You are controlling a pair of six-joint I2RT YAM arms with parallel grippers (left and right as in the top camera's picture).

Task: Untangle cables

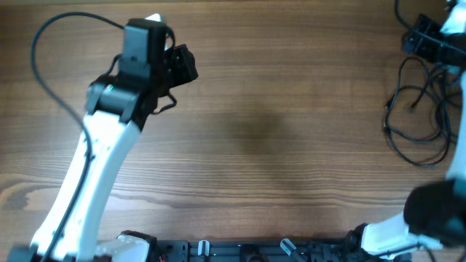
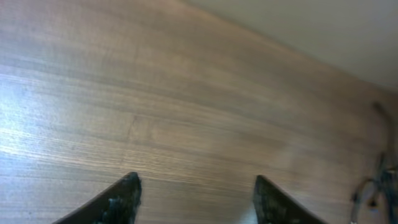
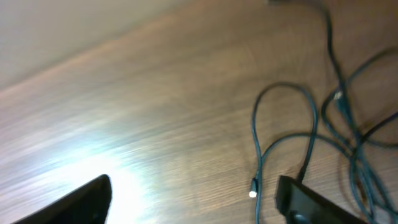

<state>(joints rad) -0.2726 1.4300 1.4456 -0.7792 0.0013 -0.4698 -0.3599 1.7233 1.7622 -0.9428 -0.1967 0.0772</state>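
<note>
In the left wrist view, the left gripper (image 2: 196,183) has its two fingers apart with only bare wooden table (image 2: 186,93) between them, and it holds nothing. In the right wrist view, the right gripper (image 3: 194,183) stands wide apart and is also empty. The cables (image 3: 311,124) lie on the wood toward 2 o'clock of it, with one small plug end (image 3: 253,194) near one finger. From overhead, the left gripper sits at 10 o'clock of the table. The loose black loops lie at 3 o'clock near the edge, well apart from it.
</note>
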